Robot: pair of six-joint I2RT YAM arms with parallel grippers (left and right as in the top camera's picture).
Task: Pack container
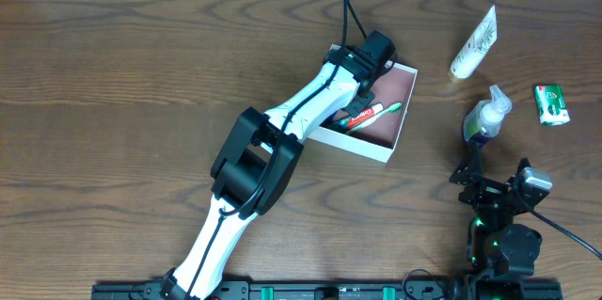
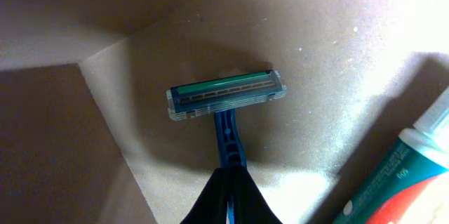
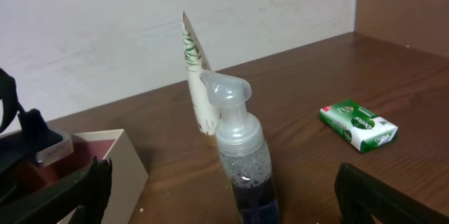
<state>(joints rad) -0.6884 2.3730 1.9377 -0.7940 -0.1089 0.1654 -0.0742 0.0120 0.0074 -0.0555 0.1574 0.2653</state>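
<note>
**K:** Left gripper is pinched tight on the handle of a blue plastic disposable razor. Its head hangs over the floor of the square, shallow cardboard container. Can't tell if it touches.

**M:** Risk?

**K:** Released from there, it could bounce onto the red-green-white toothpaste tube lying just beside it. Worse, the fingers could snag a wall on withdrawal and drag the box, which looks light.

**M:** Right side?

**K:** Right gripper is spread wide, holding nothing. Clear foaming pump bottle with dark liquid stands in line between its fingers. It's tall and narrow, so an off-centre close could tip it. White squeeze tube sits beyond it, and a green wrapped soap bar lies off to the side, well apart.

**M:** Box itself?

**K:** White outer walls, dusty pink inside, open top. It sits mid-table on the dark wood table, skewed to its edge, with the left arm reaching in. Walls look undamaged.
</note>
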